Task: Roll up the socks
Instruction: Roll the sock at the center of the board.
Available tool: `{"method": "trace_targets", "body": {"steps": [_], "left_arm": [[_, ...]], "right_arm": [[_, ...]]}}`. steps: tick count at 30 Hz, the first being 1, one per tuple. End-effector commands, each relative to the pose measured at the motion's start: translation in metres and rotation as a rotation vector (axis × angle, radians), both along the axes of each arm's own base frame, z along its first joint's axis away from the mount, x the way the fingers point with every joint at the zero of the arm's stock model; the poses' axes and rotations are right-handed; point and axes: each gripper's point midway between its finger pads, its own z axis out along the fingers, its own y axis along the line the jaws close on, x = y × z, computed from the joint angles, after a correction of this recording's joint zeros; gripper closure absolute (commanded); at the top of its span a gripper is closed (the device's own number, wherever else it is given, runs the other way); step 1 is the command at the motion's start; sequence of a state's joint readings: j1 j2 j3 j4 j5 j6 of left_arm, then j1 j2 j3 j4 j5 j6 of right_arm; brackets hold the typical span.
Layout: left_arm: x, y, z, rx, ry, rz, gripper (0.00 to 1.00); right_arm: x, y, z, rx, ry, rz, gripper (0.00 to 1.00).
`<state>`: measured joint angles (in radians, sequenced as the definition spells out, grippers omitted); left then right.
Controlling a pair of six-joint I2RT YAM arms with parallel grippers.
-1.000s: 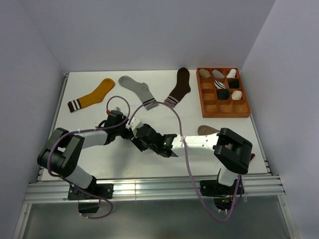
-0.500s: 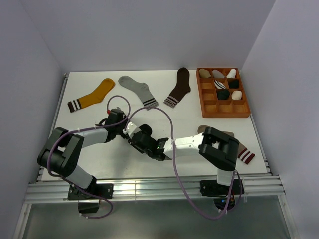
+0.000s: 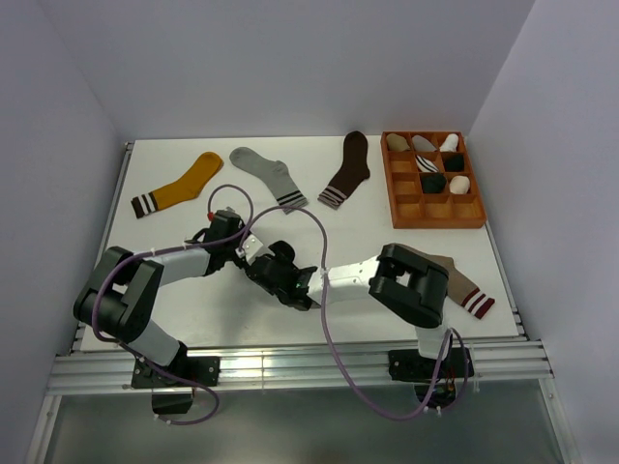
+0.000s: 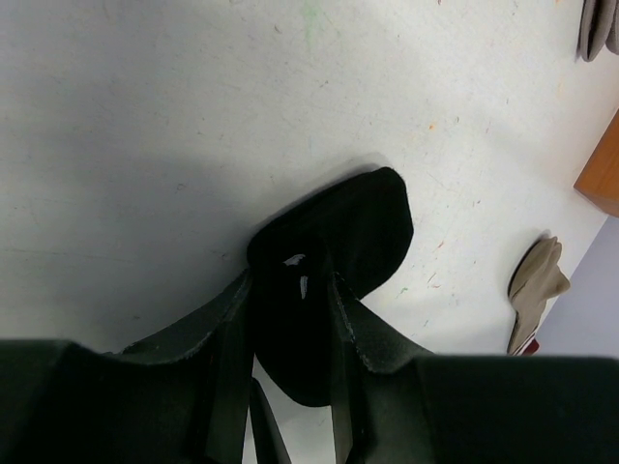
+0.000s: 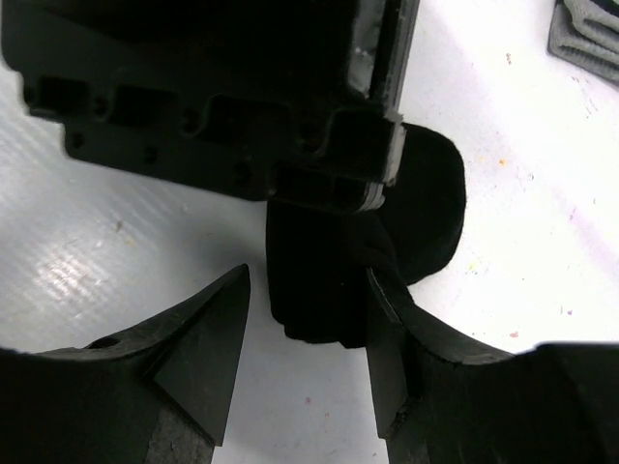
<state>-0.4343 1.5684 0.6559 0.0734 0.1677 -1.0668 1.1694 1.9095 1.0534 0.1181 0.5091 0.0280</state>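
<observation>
Item 1: left fingers, nearly closed, pinching a fold of the black sock.
Item 2: right fingers, spread apart, straddling the bunched end of that sock from the opposite side. I see one finger against the fabric, the other just clear of it.
Item 3: black sock, near the middle of the worktop, partly bundled, its rounded end lying flat.
Item 4: taupe sock, maroon-and-white cuff, flat beside the right arm, well apart from both sets of fingers.
</observation>
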Motion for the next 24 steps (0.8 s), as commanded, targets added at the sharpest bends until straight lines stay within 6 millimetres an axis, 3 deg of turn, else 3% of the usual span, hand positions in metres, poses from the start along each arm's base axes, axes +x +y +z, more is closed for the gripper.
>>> {"method": "trace_targets", "body": {"steps": [1, 4, 10, 11, 13, 16, 17, 20, 24], "left_arm": [[-0.029, 0.011, -0.027, 0.085, 0.123, -0.044, 0.97], [-0.028, 0.009, -0.024, 0.079, 0.118, -0.053, 0.97], [-0.027, 0.006, -0.019, 0.066, 0.100, -0.077, 0.94], [-0.027, 0.006, -0.019, 0.067, 0.097, -0.079, 0.91], [-0.025, 0.007, -0.014, 0.069, 0.074, -0.080, 0.86], [-0.021, 0.011, -0.005, 0.080, 0.029, -0.063, 0.71], [-0.021, 0.013, -0.003, 0.085, 0.020, -0.056, 0.64], [-0.016, 0.023, 0.008, 0.117, -0.023, -0.019, 0.57], [-0.010, 0.032, 0.013, 0.138, -0.036, 0.016, 0.56]], "right_arm": [[0.005, -0.019, -0.035, -0.074, 0.072, -0.039, 0.43], [0.005, -0.025, -0.048, -0.112, 0.105, -0.048, 0.44], [0.004, -0.034, -0.059, -0.123, 0.167, -0.041, 0.70], [-0.001, -0.038, -0.063, -0.132, 0.208, -0.025, 0.79], [0.001, -0.040, -0.063, -0.114, 0.253, -0.012, 0.86], [-0.004, -0.040, -0.060, -0.067, 0.375, 0.032, 0.97], [-0.005, -0.043, -0.058, -0.065, 0.402, 0.034, 0.99], [-0.007, -0.042, -0.046, -0.020, 0.470, 0.066, 1.00], [-0.011, -0.040, -0.042, -0.018, 0.527, 0.098, 1.00]]}}
